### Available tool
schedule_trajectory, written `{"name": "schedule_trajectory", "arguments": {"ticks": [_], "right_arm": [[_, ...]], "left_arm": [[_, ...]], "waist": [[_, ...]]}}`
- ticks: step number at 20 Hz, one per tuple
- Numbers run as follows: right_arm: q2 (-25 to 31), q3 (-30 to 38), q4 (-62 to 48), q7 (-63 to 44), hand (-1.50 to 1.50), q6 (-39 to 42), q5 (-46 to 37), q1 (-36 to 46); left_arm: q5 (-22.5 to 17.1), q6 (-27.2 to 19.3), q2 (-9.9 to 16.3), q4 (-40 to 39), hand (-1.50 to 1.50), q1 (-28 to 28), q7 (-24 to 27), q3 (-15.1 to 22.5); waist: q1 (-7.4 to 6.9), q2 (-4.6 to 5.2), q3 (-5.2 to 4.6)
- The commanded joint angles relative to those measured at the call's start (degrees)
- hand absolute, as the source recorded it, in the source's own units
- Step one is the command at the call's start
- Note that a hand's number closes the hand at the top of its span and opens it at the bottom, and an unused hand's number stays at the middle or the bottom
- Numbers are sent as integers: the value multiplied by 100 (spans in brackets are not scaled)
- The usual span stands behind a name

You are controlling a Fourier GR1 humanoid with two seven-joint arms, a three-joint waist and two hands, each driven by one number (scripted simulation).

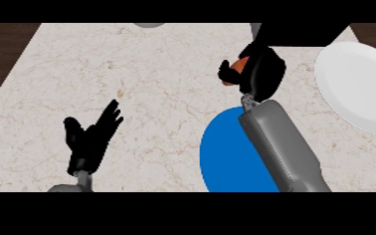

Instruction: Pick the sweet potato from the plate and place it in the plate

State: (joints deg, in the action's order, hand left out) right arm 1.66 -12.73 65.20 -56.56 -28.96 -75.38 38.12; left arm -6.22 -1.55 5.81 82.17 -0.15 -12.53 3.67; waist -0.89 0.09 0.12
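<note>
Curling round the sweet potato (236, 65), the right hand (258, 72) held it in the upper right of the frame, above the bench (147, 79), orange showing at the hand's left side. It hung between the blue plate (224, 154) below and the white plate (352, 84) at right. The left hand (88, 139) rested open, lower left.
</note>
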Motion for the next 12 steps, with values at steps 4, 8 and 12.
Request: {"name": "schedule_trajectory", "arguments": {"ticks": [4, 8, 12], "right_arm": [[-113, 696, 185, -677, 150, -1629, -773, -110], [19, 1187, 351, -383, 150, -2194, -561, -402], [411, 1454, 671, 431, 150, -2871, 268, -983]], "left_arm": [[5, -47, 57, 8, 0, 63, -96, -89], [6, 35, 69, 128, 0, 320, 12, -42], [173, -184, -159, 14, 0, 165, -12, 97]], "waist": [[75, -4, -8], [56, 0, -7], [99, 5, -4]]}}
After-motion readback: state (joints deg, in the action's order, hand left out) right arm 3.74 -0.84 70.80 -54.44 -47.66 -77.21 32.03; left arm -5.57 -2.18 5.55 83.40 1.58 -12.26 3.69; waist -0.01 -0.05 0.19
